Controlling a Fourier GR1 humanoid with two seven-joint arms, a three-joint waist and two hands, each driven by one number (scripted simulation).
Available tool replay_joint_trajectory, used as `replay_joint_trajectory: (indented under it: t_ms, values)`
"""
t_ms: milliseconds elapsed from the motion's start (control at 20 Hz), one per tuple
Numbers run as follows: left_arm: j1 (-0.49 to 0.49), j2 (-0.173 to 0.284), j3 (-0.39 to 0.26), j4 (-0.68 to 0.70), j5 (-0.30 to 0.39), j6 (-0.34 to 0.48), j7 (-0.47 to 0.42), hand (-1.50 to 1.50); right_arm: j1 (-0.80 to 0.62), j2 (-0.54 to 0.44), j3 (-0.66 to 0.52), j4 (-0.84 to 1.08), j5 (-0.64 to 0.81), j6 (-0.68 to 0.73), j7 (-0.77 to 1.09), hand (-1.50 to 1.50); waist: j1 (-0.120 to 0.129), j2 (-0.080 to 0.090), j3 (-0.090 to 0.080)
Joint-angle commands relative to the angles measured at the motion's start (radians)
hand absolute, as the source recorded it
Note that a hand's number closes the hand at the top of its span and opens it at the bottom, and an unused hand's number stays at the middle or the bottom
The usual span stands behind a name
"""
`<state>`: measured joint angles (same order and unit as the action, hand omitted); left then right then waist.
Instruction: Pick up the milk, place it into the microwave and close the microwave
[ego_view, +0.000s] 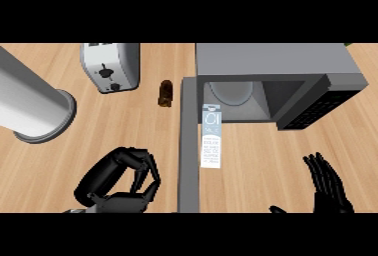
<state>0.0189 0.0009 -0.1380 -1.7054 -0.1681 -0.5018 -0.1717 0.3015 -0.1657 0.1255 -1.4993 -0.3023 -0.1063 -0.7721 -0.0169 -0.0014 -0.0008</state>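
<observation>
The left hand (122, 182), black with a grey forearm, sits at the lower left of the head view. Its fingers are curled inward toward the palm and enclose nothing; it touches no object. The right hand (327, 186), also black, shows at the lower right edge with fingers straight and spread, pointing up the view. It holds nothing and is well apart from every object.

The tall white milk carton with blue print (211, 136) lies flat, reaching from the microwave out over the light wooden counter (133, 130), between the two hands and apart from both. Its top is inside the grey box-shaped microwave (277, 65); the rest of the carton is outside the cavity. The microwave's interior is exposed, with a round turntable plate (235, 92) visible inside. The grey microwave door (189, 145) is swung open and extends toward the lower edge of the view, just beside the carton on its left.

A silver toaster (111, 66) stands at the upper left. A small brown object (165, 93) lies on the counter between the toaster and the microwave. A large grey cylinder (29, 102) occupies the left edge.
</observation>
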Motion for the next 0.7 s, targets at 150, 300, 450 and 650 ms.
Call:
replay_joint_trajectory:
  t_ms: [150,300,450,650]
  values:
    - [-0.224,-0.001,-0.185,0.236,-0.106,0.192,-0.082,1.5,0.054,-0.084,-0.058,-0.141,-0.003,0.003,0.065,-1.5,-0.006,0.003,0.0]
    - [-0.317,-0.001,-0.302,0.334,-0.061,0.293,-0.022,1.5,0.106,-0.102,-0.066,-0.21,-0.015,0.026,0.075,-1.5,-0.013,0.003,0.0]
    - [-0.352,-0.001,-0.403,0.427,-0.046,0.354,-0.025,1.5,0.102,-0.106,-0.081,-0.258,-0.03,0.039,0.083,-1.5,-0.01,0.003,0.0]
    - [-0.456,-0.001,-0.565,0.583,0.093,0.567,-0.007,1.5,0.096,-0.096,-0.049,-0.293,-0.008,0.033,0.111,-1.5,-0.029,0.007,0.0]
